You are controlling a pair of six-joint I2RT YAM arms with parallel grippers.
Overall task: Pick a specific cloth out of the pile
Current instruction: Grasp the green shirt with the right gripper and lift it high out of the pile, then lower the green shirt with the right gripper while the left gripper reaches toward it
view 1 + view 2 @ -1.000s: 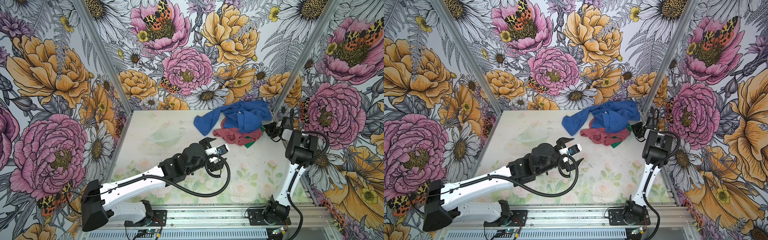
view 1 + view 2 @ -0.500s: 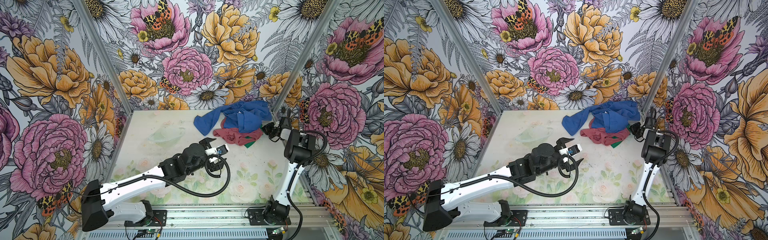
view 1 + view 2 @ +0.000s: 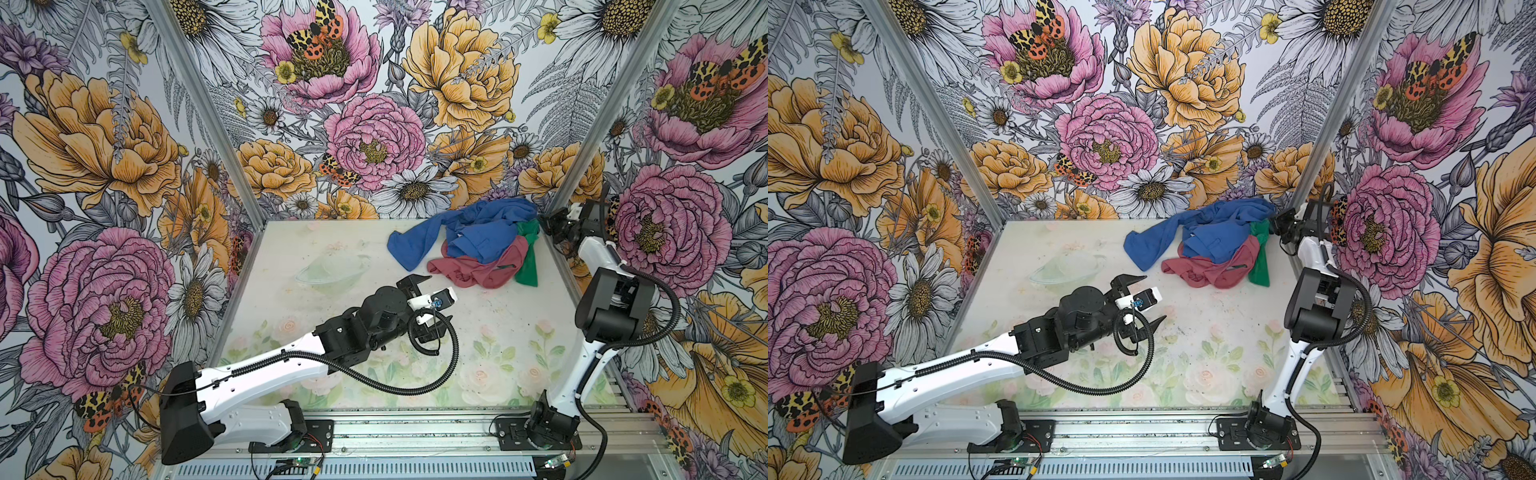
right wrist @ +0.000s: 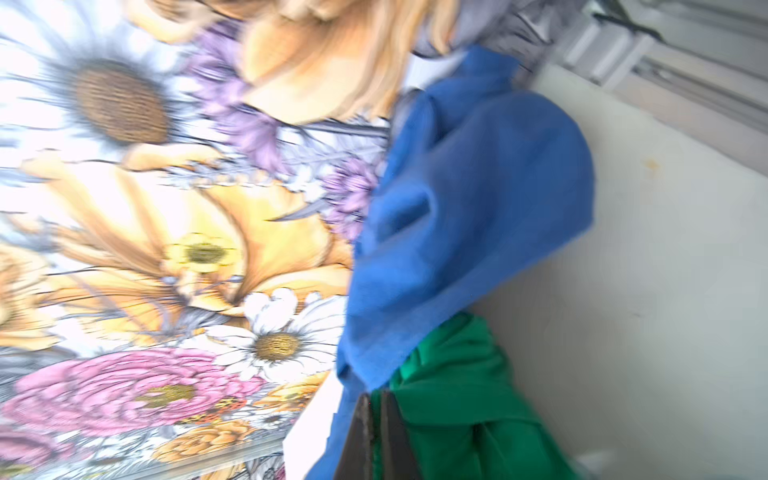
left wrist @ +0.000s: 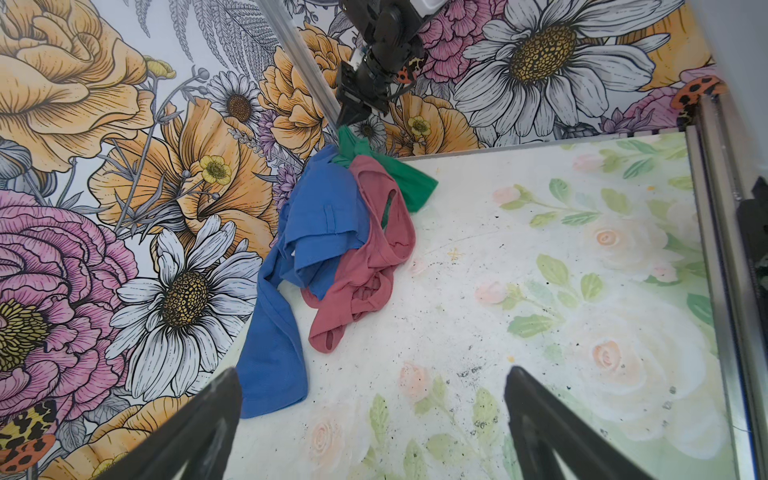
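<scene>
Two risks: your right gripper point(image 5: 350, 117) is pinching the cloth point(image 5: 409, 183), tucked under the pile point(image 3: 486, 266); blue garment point(image 4: 478, 187) seems draped on it, so pulling could drag that along or slip the pinch. Left gripper point(image 5: 370, 378) spread, well off the pile.

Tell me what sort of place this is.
Probably a robot test booth: left arm and right arm bolted to an aluminium rail, floral-printed walls closing in a small table, and a pile of garments.
</scene>
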